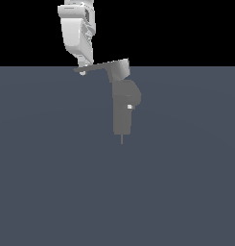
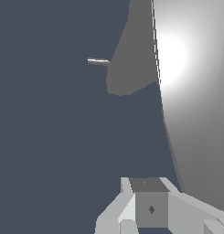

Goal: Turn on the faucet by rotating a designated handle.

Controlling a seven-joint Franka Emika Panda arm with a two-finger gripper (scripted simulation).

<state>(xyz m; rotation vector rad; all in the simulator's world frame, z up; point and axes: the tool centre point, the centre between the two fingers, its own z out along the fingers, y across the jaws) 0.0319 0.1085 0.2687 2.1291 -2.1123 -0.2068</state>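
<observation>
The faucet (image 1: 123, 109) is a grey upright column with a rounded bulge and a tiny white spot, standing mid-scene in the exterior view. The handle (image 1: 97, 68) is a thin flat lever running from the blocky cap towards the exterior view's left. My gripper (image 1: 82, 67) hangs from the white arm, its tips at the lever's pointed end, touching or nearly touching it. No gap shows between the fingers. In the wrist view the handle (image 2: 191, 114) is a broad bright grey surface close beside the fingers (image 2: 150, 201), with the faucet (image 2: 131, 55) darker beyond it.
A flat blue-grey floor (image 1: 52, 182) spreads all around the faucet. A thin pin (image 1: 122, 139) sticks out below the column; it doesn't show in the wrist view (image 2: 97, 61). Black background lies above the horizon.
</observation>
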